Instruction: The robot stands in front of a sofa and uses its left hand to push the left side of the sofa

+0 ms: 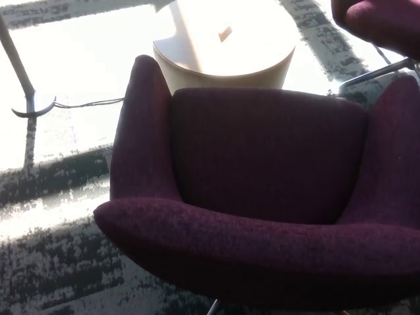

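A dark purple upholstered sofa chair [262, 190] fills most of the head view, seen from above and behind its curved backrest. Its left armrest [141, 131] rises at picture left, and its right armrest [390, 151] runs to the right edge. The seat cushion [269, 147] lies between them. Neither of my hands or arms shows anywhere in the view.
A round pale wooden table [226, 46] stands just beyond the chair. A lamp stand with a curved foot [29, 98] and a cable [88, 103] sit at far left. Another purple seat [380, 23] on metal legs is at top right. Patterned grey carpet [59, 262] lies beside the chair's left.
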You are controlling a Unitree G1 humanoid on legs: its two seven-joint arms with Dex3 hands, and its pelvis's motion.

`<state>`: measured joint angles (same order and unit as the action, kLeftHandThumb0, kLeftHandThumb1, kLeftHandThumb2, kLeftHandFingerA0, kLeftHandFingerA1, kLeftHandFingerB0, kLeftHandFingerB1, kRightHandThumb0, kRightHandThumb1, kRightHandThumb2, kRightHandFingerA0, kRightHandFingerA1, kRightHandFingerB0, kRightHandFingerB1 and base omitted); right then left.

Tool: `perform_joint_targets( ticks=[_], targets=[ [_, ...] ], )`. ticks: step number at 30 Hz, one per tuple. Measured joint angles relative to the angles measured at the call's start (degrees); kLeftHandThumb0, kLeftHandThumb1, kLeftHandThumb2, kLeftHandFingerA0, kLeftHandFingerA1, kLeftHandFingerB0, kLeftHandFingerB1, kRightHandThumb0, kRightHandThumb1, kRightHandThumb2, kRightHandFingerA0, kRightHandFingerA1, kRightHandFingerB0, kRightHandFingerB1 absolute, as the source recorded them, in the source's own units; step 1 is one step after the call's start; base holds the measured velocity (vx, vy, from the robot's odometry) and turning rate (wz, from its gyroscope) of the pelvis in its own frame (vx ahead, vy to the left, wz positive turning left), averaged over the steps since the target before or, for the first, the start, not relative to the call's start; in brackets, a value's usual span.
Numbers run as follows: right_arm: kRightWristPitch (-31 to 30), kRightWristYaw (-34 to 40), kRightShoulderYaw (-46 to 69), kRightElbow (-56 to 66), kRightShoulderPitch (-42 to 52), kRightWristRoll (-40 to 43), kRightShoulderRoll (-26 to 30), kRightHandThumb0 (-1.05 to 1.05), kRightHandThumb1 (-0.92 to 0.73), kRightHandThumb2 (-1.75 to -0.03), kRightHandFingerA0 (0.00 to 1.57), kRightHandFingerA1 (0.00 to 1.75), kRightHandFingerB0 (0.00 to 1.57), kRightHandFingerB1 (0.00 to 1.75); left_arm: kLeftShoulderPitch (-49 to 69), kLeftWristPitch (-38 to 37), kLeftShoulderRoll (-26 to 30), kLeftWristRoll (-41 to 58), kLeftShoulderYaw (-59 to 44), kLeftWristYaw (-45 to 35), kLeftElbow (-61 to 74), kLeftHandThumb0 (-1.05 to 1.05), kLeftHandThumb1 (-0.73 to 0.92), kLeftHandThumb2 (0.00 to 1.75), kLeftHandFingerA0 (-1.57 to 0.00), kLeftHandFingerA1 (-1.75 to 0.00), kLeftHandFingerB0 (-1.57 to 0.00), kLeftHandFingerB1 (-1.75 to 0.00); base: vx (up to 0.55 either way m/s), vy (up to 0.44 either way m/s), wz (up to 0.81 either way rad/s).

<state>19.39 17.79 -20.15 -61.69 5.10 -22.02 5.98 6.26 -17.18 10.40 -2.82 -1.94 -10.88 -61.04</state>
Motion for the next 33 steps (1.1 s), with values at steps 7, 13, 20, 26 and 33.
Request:
perform_joint_targets(
  ticks=[7,13,20,26,33],
  targets=[
    [7.30,7.40,-3.42,-4.05,-0.96,-3.10,-0.05,-0.56,-0.81,-0.65,0.58,0.47,0.50,0.37,-2.27,-4.77,0.19,3.56,-6.32,-5.37,-2.46,-0.92,0.86,1.25,0.00,-0.18,0.00,-0.12,0.00,0.000,0.00],
    [11.36,11.47,-4.27,-6.46,-1.58,-4.88,-0.12,-0.57,-0.80,-0.64,0.59,0.49,0.52,0.38,-6.60,-7.98,2.57,6.36,-11.03,-8.47,-2.11,-0.93,0.83,1.21,-0.07,-0.19,-0.07,-0.16,0.00,0.000,0.00],
    [13.53,13.99,-4.28,-7.87,-1.89,-5.90,-0.59,-0.56,-0.79,-0.65,0.60,0.50,0.52,0.38,-14.27,-9.53,6.55,8.63,-14.80,-10.53,-1.22,-0.93,0.89,1.24,-0.06,-0.22,-0.07,-0.13,0.00,0.000,0.00],
    [13.84,15.16,-4.44,-8.20,-2.53,-6.99,-0.75,-0.54,-0.77,-0.63,0.60,0.48,0.56,0.39,-19.06,-9.62,8.29,8.47,-13.91,-10.87,1.24,-0.90,0.88,1.27,0.00,-0.19,0.00,-0.11,0.00,0.000,0.00],
    [14.14,15.97,-4.47,-8.61,-2.76,-7.57,-0.75,-0.54,-0.76,-0.63,0.59,0.50,0.56,0.39,-23.78,-7.83,9.22,8.00,-10.98,-10.81,3.94,-0.92,0.87,1.27,0.00,-0.19,0.00,-0.11,0.00,0.000,0.00]
  ],
)
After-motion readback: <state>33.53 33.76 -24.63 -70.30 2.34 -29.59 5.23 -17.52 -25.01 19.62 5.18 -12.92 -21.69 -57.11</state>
